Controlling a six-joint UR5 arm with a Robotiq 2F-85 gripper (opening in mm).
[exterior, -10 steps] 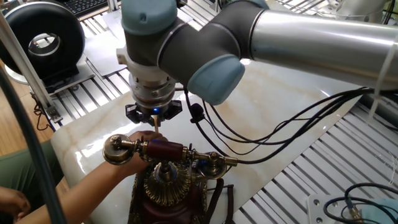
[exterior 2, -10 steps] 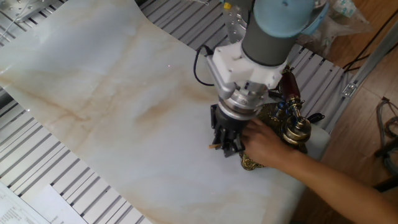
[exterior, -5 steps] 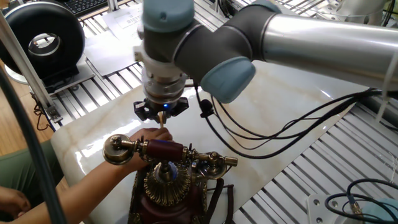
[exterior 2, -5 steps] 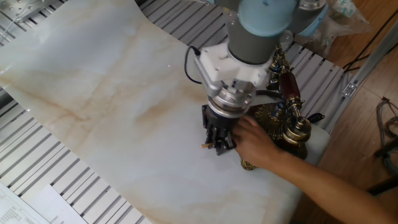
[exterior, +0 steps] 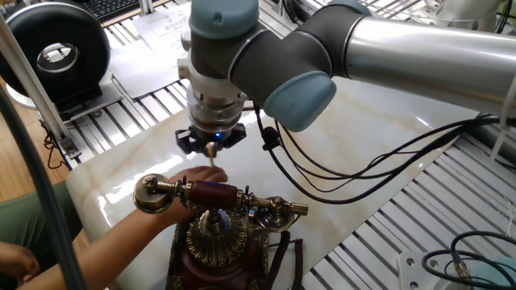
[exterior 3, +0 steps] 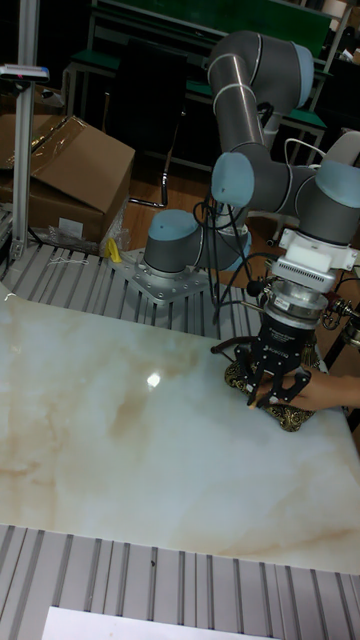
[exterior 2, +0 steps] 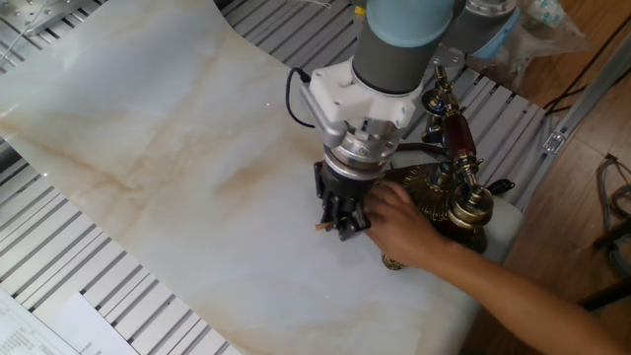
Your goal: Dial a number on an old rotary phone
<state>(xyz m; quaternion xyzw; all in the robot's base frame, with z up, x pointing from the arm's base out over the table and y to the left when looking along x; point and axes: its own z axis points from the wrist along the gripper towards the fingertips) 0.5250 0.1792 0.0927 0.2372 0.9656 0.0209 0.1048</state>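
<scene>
Tall fixed view: fingers pinch a thin stick beside the maroon, brass-trimmed phone (handset cradled).

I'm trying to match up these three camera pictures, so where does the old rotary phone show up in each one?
One fixed view: the old rotary phone sits at bottom centre, handset across its top.
The other fixed view: right of centre, beside the table's right edge, partly hidden by the arm.
Tall fixed view: at the right edge, mostly hidden behind the robot's hand.
Shared landmark: the person's hand resting on the phone.
</scene>
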